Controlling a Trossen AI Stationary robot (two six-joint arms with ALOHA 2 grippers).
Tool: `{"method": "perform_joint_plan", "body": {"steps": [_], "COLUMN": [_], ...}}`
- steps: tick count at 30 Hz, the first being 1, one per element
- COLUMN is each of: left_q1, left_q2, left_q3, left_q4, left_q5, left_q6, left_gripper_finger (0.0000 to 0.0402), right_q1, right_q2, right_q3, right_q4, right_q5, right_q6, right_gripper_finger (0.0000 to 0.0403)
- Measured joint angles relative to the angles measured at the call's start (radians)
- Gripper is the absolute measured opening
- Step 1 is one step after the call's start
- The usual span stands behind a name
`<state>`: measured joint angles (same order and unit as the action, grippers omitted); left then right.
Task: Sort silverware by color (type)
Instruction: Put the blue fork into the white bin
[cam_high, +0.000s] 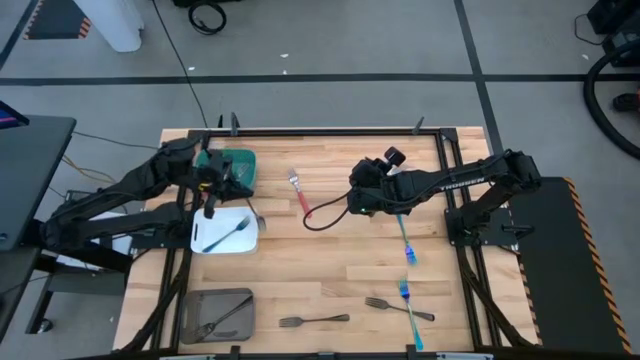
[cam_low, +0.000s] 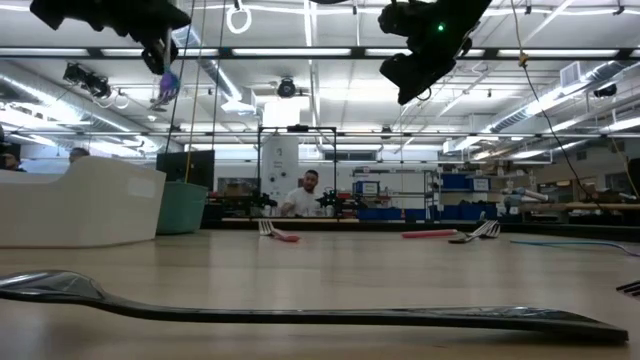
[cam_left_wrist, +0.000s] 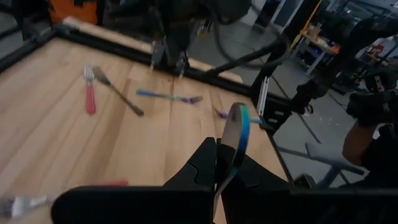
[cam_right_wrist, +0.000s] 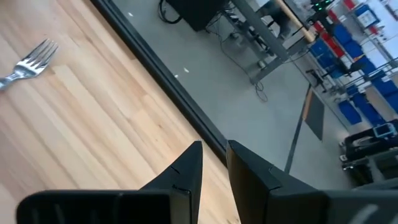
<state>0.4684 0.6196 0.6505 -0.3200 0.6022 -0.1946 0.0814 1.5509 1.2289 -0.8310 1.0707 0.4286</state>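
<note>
1. I judge the main risk to be a bad drop: the left pincer (cam_left_wrist: 227, 163) is clamped on the thin edge of a blue-handled utensil (cam_left_wrist: 237, 134), so it could twist or slip and land in the wrong bin.
2. In the high view the left pincer (cam_high: 212, 185) hangs between the green bin (cam_high: 243, 160) and the white bin (cam_high: 250, 243), which holds one fork.
3. The right pincer (cam_right_wrist: 212, 163) hangs mid-bench, fingers a narrow gap apart, empty.
4. A red-handled fork (cam_high: 299, 192), blue-handled forks (cam_high: 407, 248) and dark grey forks (cam_high: 315, 320) lie loose on the bench (cam_high: 330, 270); a grey bin (cam_high: 240, 297) holds grey ones.
</note>
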Motion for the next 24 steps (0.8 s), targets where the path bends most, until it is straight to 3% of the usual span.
{"method": "perform_joint_plan", "body": {"steps": [5,11,24], "left_q1": [0.0,0.0,-0.002], "left_q2": [-0.012,-0.022,-0.018], "left_q3": [0.078,0.231,0.287], "left_q4": [-0.084,-0.402,-0.853], "left_q5": [-0.005,-0.01,-0.27], "left_q6": [0.033,0.102,0.098], "left_gripper_finger": [0.0013,0.0013,0.0013], "right_q1": [0.0,0.0,-0.006], "right_q2": [0.0,0.0,0.0], "right_q3": [0.0,-0.016,-0.076], "right_q4": [0.011,0.012,0.031], "right_q5": [-0.028,-0.05,-0.053], "right_q6": [0.009,0.044,0.05], "right_gripper_finger": [0.0082,0.0083,0.0082]}}
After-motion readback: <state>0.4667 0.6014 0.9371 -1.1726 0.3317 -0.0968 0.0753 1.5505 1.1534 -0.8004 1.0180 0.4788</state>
